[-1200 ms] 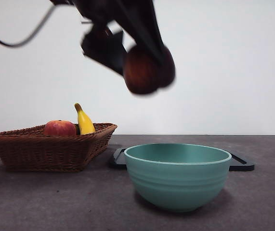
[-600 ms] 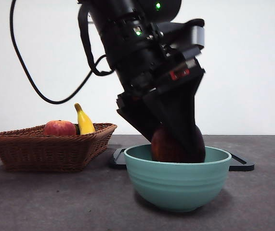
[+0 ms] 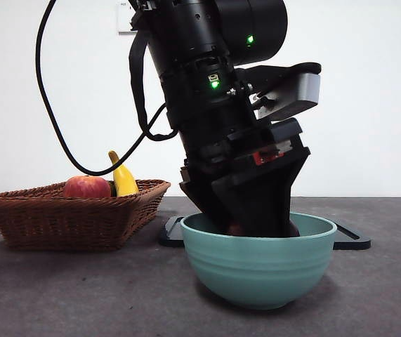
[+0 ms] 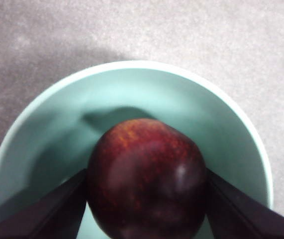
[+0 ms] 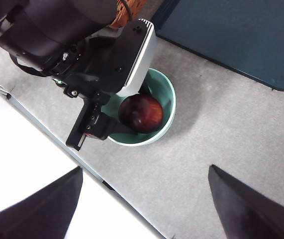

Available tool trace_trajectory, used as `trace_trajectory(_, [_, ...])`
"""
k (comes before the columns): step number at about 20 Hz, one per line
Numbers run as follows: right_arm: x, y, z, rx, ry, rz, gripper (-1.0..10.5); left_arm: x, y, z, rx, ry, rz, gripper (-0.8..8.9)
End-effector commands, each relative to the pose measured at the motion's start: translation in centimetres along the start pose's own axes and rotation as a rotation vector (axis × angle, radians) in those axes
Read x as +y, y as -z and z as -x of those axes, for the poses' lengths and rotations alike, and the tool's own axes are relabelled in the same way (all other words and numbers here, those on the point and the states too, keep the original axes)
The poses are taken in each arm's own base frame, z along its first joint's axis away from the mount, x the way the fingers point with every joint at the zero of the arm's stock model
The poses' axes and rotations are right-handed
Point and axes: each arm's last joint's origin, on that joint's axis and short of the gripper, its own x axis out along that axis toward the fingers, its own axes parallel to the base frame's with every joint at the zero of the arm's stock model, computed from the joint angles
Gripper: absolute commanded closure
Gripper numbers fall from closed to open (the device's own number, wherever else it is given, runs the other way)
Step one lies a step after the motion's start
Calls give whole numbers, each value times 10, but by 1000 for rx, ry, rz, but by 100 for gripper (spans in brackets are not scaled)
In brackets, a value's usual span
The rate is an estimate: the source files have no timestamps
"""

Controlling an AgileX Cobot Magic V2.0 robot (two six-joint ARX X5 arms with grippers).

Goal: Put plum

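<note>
The plum [image 4: 146, 159], dark maroon and glossy, sits low inside a teal bowl [image 4: 132, 65]. My left gripper [image 4: 146, 181] is shut on the plum, one black jaw pressed on each side of it. In the front view the left gripper [image 3: 256, 210] reaches down into the bowl [image 3: 260, 270], and only a sliver of the plum [image 3: 236, 229] shows above the rim. From high above, the right wrist view shows the plum [image 5: 142, 113] in the bowl [image 5: 167, 94]. My right gripper [image 5: 144, 199] hangs open and empty, far from the bowl.
A wicker basket [image 3: 67, 217] stands left of the bowl, holding a red apple [image 3: 86, 187] and a yellow banana [image 3: 122, 177]. A flat black tray [image 3: 351, 240] lies behind the bowl. A dark mat [image 5: 231, 35] lies on the table.
The left arm has come down from high above the table with the plum in its jaws. The plum is now deep inside the bowl.
</note>
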Motion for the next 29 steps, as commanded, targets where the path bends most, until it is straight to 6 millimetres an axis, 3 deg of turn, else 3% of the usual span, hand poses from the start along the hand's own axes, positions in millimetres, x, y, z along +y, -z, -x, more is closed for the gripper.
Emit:
trace_trajectory(1, [2,-4,4,-21,1,6,543,-3,-6,-3,-5,3,-27,458])
trace_trajectory(3, [2,-4,4,-21,1,6,543,-4,-6,-3,-5,4,-28,398])
trace_trajectory(8, [2,-4,4,-21,1,6,543,-4,-8,-1,-7,3,-13,400])
trace_trajectory(14, [2,-4,4,-21,1,6,543,2,-29,33,-44,-12,7,404])
trace_trajectory(18, [2,-4,4,-21,1,6,543,17,-38,78,-144,-59,78,404])
trace_trajectory(21, [2,-4,4,-22,1,7,543,32,-30,125,-262,-125,143,404])
trace_trajectory(26, [2,-5,4,-28,2,10,543,52,10,214,-459,-232,277,408])
trace_trajectory(29, [2,-5,4,-30,2,12,543,51,40,251,-502,-238,330,408])
